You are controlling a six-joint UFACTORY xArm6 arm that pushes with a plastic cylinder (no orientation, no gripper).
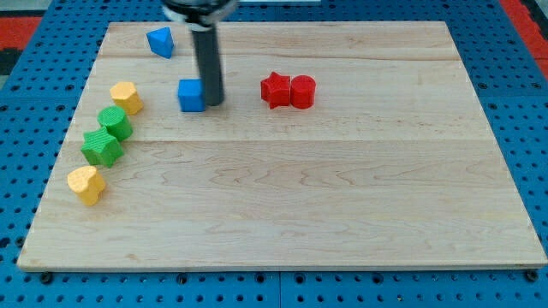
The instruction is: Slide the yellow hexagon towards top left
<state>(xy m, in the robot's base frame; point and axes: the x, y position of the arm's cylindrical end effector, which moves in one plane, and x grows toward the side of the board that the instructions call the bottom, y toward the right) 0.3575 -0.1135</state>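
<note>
While my tip (213, 103) sits touching the right side of the blue cube (191, 95), your yellow hexagon block (127, 97) waits untouched near the wooden board's (342, 214) left edge, just above the green blocks (108, 135). I carry no fingers, only a rod. You're in the approach step; next, I judge, bring me round to its lower right.

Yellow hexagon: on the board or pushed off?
On the board. The yellow hexagon sits flat near the left edge, above the green blocks. My tip is apart, beside the blue cube.
</note>
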